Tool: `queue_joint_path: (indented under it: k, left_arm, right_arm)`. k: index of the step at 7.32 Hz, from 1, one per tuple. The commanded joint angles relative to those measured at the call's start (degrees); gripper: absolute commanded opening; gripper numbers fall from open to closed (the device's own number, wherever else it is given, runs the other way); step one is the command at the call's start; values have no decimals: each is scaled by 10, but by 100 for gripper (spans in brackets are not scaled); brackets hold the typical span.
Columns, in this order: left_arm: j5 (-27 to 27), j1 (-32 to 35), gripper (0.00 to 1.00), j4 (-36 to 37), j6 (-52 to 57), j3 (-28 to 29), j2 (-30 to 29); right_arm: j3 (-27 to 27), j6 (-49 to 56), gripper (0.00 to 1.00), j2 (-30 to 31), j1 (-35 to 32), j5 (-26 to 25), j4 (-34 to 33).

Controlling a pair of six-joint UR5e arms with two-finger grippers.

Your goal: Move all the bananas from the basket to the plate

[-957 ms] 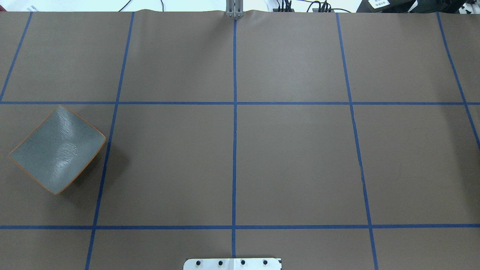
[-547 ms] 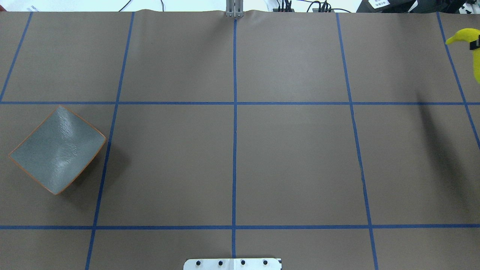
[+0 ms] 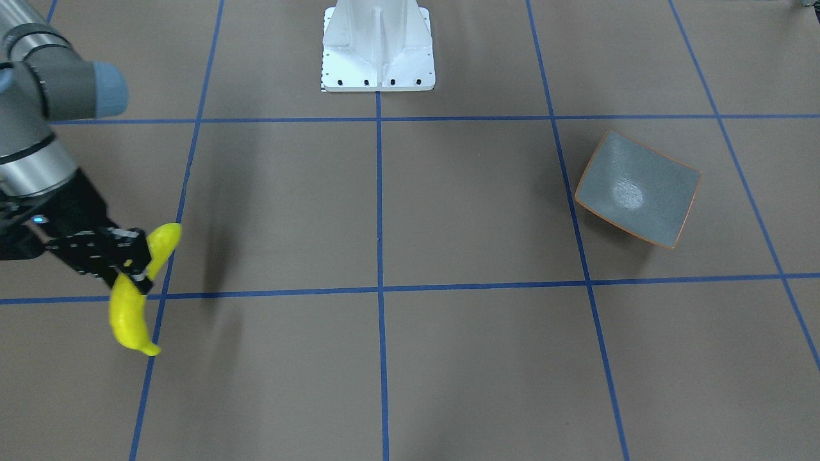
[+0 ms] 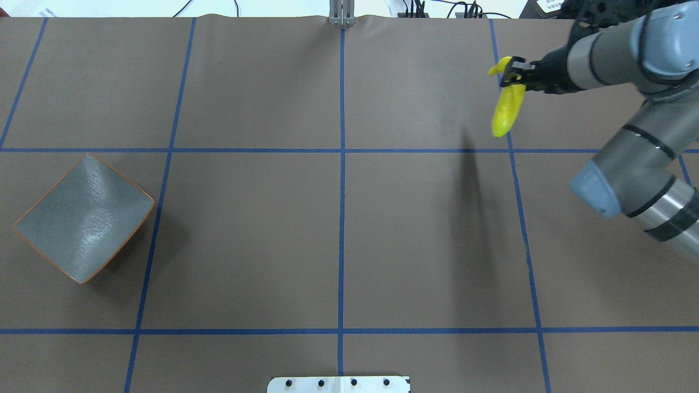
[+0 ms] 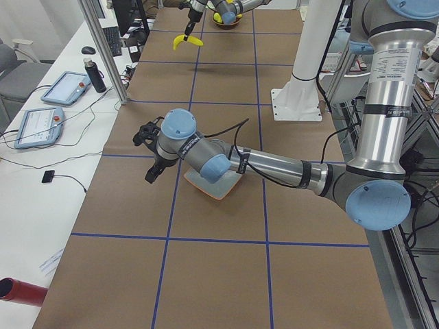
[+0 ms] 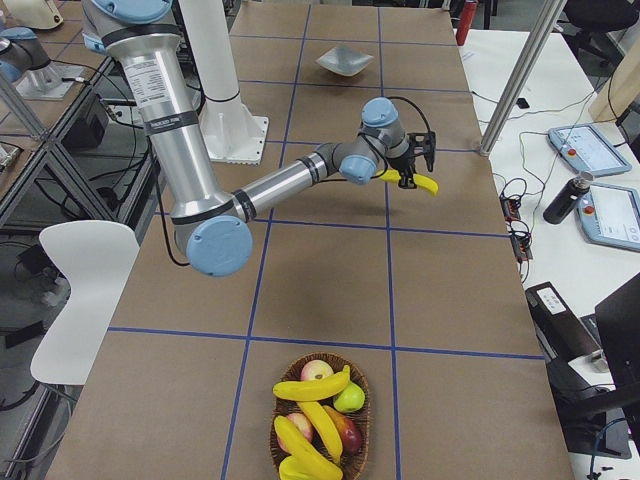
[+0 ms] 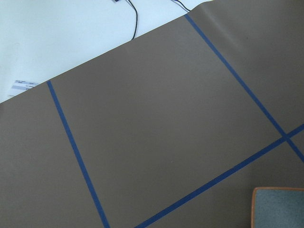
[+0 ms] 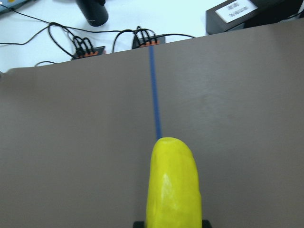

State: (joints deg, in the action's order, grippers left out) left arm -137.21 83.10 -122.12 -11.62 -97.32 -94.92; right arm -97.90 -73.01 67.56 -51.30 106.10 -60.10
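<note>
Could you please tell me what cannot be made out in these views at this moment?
Left gripper: only the exterior left view shows it, and there it is open.
Basket: exterior right view's bottom edge cuts it; overlapping fruit hide how many bananas it holds.
Plate: the left arm covers part of it in the exterior left view.

**Silver tubes, blue caps, black ends**

The left arm [image 5: 274, 164] and right arm [image 4: 644, 164] are brushed-silver tubes with grey joints and pale-blue caps. The white base pedestal [image 3: 378, 45] shows dark screws along its foot. Farthest from the pedestal, the right gripper [image 4: 511, 76] is black. A thin black cable [image 5: 232, 129] loops off the left arm.
</note>
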Motion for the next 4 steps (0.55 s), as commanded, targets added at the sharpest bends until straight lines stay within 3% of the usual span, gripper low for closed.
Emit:
queue_joint_path:
  k: [1, 4]
  left_arm:
    - [0, -61, 100, -84, -194, -3, -30]
    - [-1, -175, 100, -161, -412, -12, -104]
  right_arm:
    - [-2, -137, 0, -106, 91, -64, -51]
    - [7, -234, 0, -240, 159, -119, -163]
